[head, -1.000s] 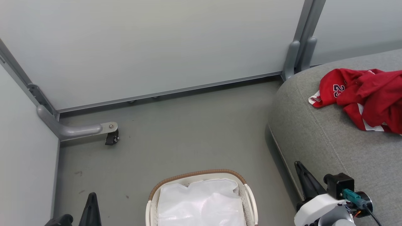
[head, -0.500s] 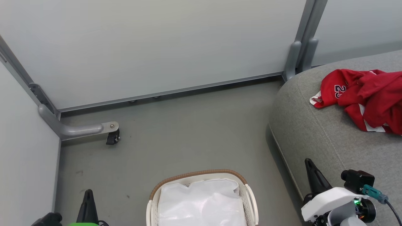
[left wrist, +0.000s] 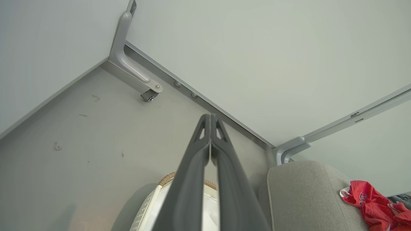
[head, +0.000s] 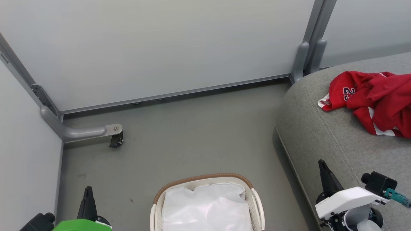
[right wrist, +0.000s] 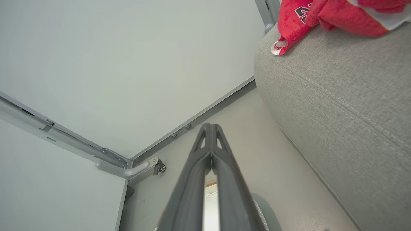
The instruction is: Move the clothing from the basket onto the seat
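Note:
The red clothing lies crumpled on the grey seat at the right, its number patch facing me. It also shows in the left wrist view as the clothing on the seat, and in the right wrist view as the clothing on the seat. The basket stands on the floor at bottom centre, holding a white sheet. My left gripper is shut and empty left of the basket. My right gripper is shut and empty over the seat's near edge.
Pale partition walls close off the back and the left. A grey bracket foot with a small black caster juts onto the floor at the left. A metal post stands at the seat's far corner. Grey floor lies between walls, basket and seat.
My right gripper has moved to the right. The left gripper has slipped slightly left and higher. The clothing and basket have stayed put.

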Motion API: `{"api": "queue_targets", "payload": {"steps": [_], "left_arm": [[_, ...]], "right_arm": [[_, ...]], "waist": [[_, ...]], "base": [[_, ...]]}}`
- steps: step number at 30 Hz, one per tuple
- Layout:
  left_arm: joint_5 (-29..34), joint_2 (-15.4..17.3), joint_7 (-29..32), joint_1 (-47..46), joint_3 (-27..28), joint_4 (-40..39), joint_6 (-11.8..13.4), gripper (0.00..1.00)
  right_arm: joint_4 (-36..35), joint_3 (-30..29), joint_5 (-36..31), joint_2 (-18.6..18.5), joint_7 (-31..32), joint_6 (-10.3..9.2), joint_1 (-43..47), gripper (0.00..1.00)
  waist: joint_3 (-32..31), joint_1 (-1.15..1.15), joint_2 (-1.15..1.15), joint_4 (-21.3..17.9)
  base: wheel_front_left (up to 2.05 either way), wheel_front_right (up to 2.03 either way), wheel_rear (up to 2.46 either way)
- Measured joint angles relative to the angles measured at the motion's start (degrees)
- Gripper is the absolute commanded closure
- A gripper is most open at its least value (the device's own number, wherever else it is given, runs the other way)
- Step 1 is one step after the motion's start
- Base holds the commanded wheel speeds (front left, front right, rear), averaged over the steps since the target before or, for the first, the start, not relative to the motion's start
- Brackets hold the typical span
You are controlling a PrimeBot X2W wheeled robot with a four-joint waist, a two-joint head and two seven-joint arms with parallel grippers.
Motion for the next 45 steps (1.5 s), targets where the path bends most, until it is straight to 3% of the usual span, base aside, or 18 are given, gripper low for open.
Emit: {"api": "queue_targets", "payload": {"steps": [45], "left_arm": [[-26.80, 0.11, 7.90, -4.28, 1.26, -2.68, 0.00, 1.00]], "right_arm": [[-2.79, -4.14, 30.33, 0.07, 7.86, -0.01, -1.04, 1.00]], "waist": [[-0.11, 0.00, 0.00, 0.86]], "base": [[0.00, 0.00, 0.00]]}}
